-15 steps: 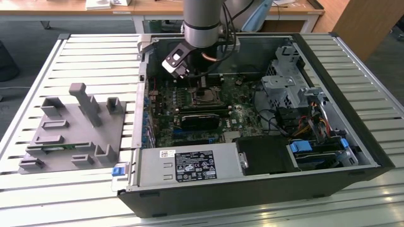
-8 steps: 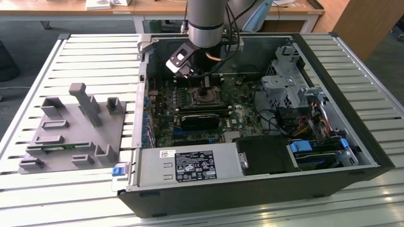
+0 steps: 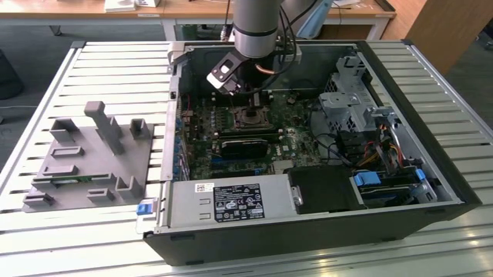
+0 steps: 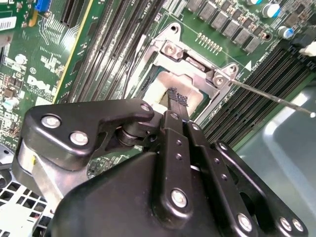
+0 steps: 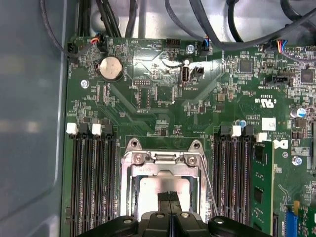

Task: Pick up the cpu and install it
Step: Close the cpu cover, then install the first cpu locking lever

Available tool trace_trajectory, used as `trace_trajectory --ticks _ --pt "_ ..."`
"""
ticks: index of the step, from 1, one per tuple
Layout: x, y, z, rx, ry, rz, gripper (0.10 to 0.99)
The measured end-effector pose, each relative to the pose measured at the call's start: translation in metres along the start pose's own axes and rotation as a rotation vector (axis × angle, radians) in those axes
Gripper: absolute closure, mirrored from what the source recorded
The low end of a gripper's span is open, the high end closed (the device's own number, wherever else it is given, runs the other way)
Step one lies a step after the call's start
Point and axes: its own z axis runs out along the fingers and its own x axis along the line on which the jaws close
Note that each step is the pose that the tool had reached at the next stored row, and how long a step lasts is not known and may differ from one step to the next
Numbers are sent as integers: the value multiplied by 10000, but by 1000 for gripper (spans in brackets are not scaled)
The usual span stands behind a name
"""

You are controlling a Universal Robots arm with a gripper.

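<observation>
- First wrist view: the black two-fingered claw (image 5: 169, 197) hangs with its fingertips pressed together over the shiny silver-grey square cpu (image 5: 153, 195), gripping nothing that I can make out.
- The cpu lies flat inside the metal-framed socket (image 5: 129, 168); being square, it has no long axis, and its edges run parallel to the frame.
- Dark memory slots (image 5: 91, 182) flank the socket on the green motherboard (image 5: 148, 98).
- Exterior view: the arm (image 3: 254, 26) reaches down into the open black computer case (image 3: 308, 236).

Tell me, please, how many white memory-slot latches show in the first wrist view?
4 latches: two on one side of the socket, two on the other. Others may hide behind the gripper.
</observation>
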Motion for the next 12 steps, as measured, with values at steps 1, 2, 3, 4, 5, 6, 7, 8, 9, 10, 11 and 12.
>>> trace_trajectory --ticks 1,2,3,4,5,6,7,8,9,10,11,12 --pt "0 5 0 0 -1 0 980" --pt "0 7 0 0 0 -1 980" --pt "0 7 0 0 0 0 980" --pt "0 7 0 0 0 0 980" --pt "1 8 -1 0 0 0 980" --pt "0 8 -5 1 -2 0 980" --pt "0 8 -8 0 -1 -1 980" --pt "0 8 -12 0 0 -1 980" --pt "0 8 -17 0 0 0 980" --pt "0 8 -24 1 -1 0 980" --pt "0 9 -33 0 -1 0 980" --pt "0 9 -43 0 0 0 980"
